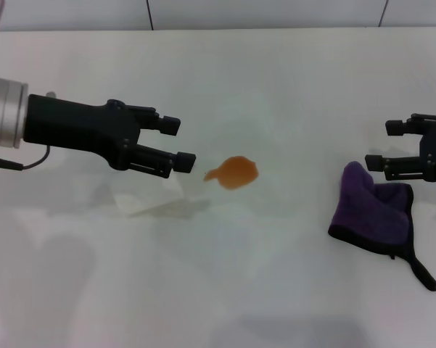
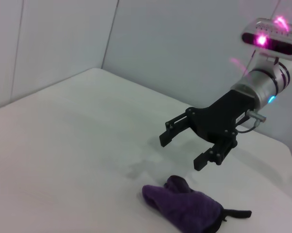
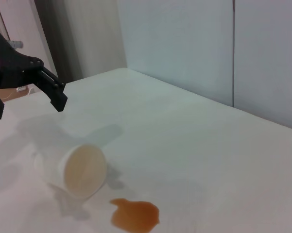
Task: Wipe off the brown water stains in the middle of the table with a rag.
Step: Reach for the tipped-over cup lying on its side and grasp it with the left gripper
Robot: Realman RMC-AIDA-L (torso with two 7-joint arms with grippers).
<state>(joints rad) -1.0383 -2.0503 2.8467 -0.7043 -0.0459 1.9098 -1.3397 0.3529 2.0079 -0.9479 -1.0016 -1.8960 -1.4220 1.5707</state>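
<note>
The brown water stains (image 1: 232, 172) form one orange-brown blotch with a short tail in the middle of the white table (image 1: 276, 87); the right wrist view shows the stains (image 3: 135, 215) next to a tipped cup. The purple rag (image 1: 373, 210) with black edging lies bunched at the right, its black tab pointing toward the front edge. My right gripper (image 1: 383, 145) hovers open just above and behind the rag, nothing between its fingers; the left wrist view shows the right gripper (image 2: 182, 152) over the rag (image 2: 184, 206). My left gripper (image 1: 178, 142) is open, just left of the stains.
A translucent whitish cup (image 1: 149, 197) lies on its side under the left gripper, left of the stains; in the right wrist view the cup (image 3: 80, 170) shows its beige inside. A wall runs along the table's far edge.
</note>
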